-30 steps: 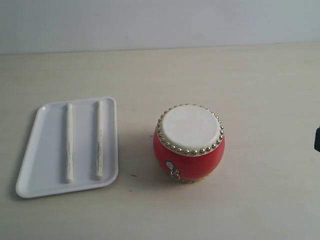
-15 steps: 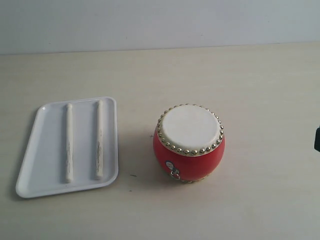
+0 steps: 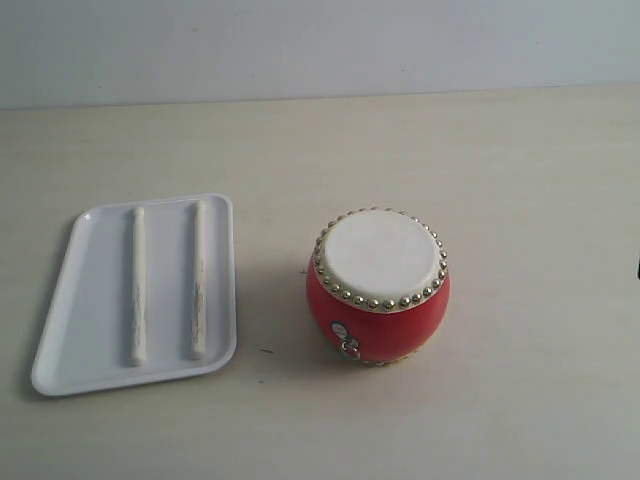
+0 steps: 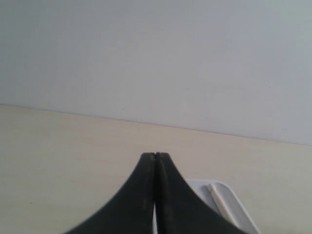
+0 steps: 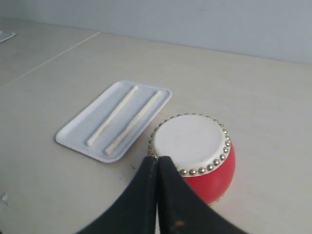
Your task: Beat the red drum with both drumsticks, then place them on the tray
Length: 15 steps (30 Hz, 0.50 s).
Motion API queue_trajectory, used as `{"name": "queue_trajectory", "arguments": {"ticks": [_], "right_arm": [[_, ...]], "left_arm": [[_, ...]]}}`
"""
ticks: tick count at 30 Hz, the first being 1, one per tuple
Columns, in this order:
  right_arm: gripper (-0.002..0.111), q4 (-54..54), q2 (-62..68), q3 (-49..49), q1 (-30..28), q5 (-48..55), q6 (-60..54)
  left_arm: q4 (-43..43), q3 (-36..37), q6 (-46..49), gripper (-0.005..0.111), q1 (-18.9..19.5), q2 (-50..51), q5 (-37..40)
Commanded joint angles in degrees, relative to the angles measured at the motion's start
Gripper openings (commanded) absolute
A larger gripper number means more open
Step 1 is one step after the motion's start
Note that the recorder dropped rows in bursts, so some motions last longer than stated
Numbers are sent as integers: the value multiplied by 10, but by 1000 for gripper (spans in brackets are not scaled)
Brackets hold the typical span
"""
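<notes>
The red drum (image 3: 378,290) with its cream skin and gold studs stands upright on the table, right of centre. Two pale drumsticks (image 3: 138,285) (image 3: 199,279) lie side by side in the white tray (image 3: 88,262) at the left. Neither arm shows in the exterior view. In the left wrist view my left gripper (image 4: 155,155) is shut and empty, with a corner of the tray (image 4: 236,202) and one drumstick tip (image 4: 218,200) beyond it. My right gripper (image 5: 158,158) is shut and empty, in front of the drum (image 5: 197,153), with the tray (image 5: 83,124) and drumsticks (image 5: 113,115) farther off.
The pale wooden table (image 3: 500,150) runs back to a plain grey wall (image 3: 320,45). Open tabletop surrounds the drum and tray on all sides.
A dark piece at the right edge of the exterior view has slid almost out of frame. The drum, tray and drumsticks have not moved.
</notes>
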Motion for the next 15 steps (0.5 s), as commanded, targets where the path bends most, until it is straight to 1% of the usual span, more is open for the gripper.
{"name": "queue_trajectory", "arguments": {"ticks": [1, 6, 9, 12, 15], "right_arm": [[0, -9, -4, 3, -70, -32, -21], [0, -7, -4, 9, -213, -108, -68], [0, -7, -8, 41, -289, -186, -84], [0, -7, -30, 98, -342, -244, -83], [0, -7, -76, 163, -373, -273, -80]], "left_arm": [[-6, 2, -2, 0, 0, -3, 1], [-6, 2, -2, 0, 0, -3, 1], [-6, 2, -1, 0, 0, -3, 1], [-6, 2, -1, 0, 0, -3, 1], [-6, 2, -1, 0, 0, -3, 1]]}}
